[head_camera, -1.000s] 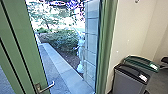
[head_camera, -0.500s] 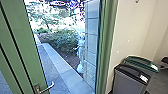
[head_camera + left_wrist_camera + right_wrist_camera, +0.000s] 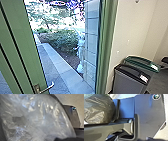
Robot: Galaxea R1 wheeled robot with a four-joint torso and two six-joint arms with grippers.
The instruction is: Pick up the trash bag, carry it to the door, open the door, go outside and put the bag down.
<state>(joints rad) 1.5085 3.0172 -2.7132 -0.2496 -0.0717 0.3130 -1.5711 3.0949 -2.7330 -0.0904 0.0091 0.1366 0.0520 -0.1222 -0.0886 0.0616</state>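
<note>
1. The trash bag [image 3: 41, 119] is close to the left wrist, its pale film bulging near that camera; the right wrist view also catches sheer, crumpled film beside the robot's wide plate [image 3: 149, 119].
2. By that closeness, the left arm is judged the nearer one. The bag is a rounded bulk – its long axis cannot be read.
3. Whether either hand is wide, narrow or closed on the bag cannot be told.
4. The door [image 3: 23, 40] stands ajar on the robot's left, its lever handle [image 3: 47, 88] pointing across the gap towards the door frame [image 3: 107, 37].
5. The coming move probably turns on that gap: bag and arms must pass between the door's free edge and the frame – towards the paving [image 3: 50, 67] outside – and the film could snag on the lever.
</note>
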